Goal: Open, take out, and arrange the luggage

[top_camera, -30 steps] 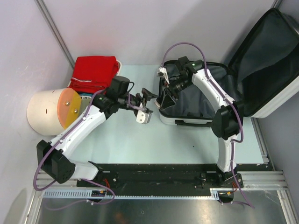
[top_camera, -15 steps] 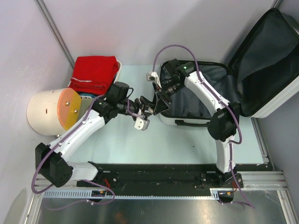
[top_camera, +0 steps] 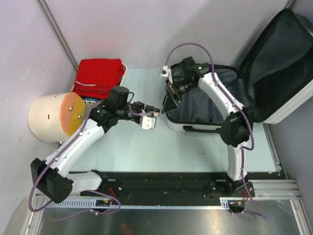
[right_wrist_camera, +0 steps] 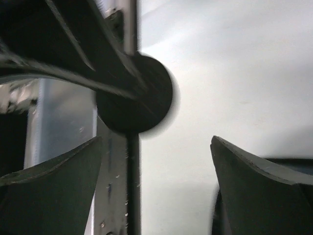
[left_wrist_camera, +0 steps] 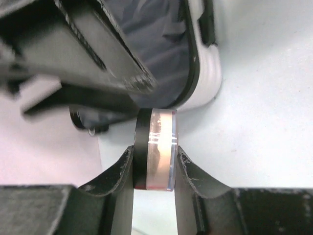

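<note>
The luggage [top_camera: 210,105] lies open at the right of the table, its lid [top_camera: 283,58] leaning back and its dark lining showing. My left gripper [top_camera: 152,108] hovers just left of it, shut on a small round disc [left_wrist_camera: 156,149] with a black layer and a clear pinkish layer, held on edge between both fingers. The suitcase's white rim [left_wrist_camera: 205,73] lies just beyond the disc. My right gripper [top_camera: 168,103] hangs open over the case's left edge, a short gap from the left gripper. Nothing lies between its fingers [right_wrist_camera: 54,188]; a blurred dark round shape [right_wrist_camera: 134,100] shows beyond them.
A cream cylinder with an orange end [top_camera: 49,117] lies at the far left. Behind it a cream tub [top_camera: 125,73] holds a folded red cloth [top_camera: 99,76]. Grey walls close in at the back and left. A black rail [top_camera: 171,178] runs along the near edge.
The two grippers met beside the case. My left gripper closed on the disc and drew back left. My right gripper opened wide and pulled back toward the suitcase.
</note>
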`<state>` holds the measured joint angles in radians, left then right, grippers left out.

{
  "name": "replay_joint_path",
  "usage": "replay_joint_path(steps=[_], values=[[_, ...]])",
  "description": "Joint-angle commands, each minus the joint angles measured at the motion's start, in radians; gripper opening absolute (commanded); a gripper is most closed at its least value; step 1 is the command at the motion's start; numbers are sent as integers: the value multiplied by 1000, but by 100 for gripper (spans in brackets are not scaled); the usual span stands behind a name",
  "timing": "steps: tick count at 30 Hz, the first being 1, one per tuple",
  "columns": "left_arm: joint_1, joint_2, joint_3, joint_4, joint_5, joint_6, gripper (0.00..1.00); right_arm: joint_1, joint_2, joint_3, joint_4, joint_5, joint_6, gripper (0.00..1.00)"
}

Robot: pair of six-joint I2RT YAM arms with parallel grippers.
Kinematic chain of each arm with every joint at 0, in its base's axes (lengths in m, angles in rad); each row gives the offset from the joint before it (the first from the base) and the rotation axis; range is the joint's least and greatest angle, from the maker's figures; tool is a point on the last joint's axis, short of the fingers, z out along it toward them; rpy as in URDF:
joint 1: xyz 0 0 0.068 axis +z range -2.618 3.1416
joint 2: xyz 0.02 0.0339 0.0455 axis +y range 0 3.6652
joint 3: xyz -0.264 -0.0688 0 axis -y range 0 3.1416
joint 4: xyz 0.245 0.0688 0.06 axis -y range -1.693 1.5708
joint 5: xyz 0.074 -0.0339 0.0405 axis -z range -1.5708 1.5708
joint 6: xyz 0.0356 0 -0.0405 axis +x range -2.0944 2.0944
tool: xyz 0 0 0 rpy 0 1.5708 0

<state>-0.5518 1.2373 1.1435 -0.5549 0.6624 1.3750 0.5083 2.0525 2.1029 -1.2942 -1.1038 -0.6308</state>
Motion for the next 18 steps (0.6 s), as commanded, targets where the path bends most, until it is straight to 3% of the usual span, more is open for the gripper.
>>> replay_joint_path(steps=[1, 4, 5, 8, 13, 18], values=[[56, -82, 12, 7, -214, -362, 0, -158, -74, -27, 344, 106, 329, 98], [125, -87, 27, 6, -404, -615, 0, -215, -175, -188, 582, 215, 407, 100], [148, -84, 33, 6, -459, -742, 0, -221, -192, -216, 611, 234, 405, 100], [240, -82, 22, 6, -659, -922, 0, -223, -203, -241, 601, 275, 367, 100], [397, -67, -8, -10, -950, -1080, 0, -218, -193, -251, 544, 271, 347, 100], [492, -19, -33, -16, -1124, -1130, 0, -205, -189, -253, 529, 274, 327, 100]])
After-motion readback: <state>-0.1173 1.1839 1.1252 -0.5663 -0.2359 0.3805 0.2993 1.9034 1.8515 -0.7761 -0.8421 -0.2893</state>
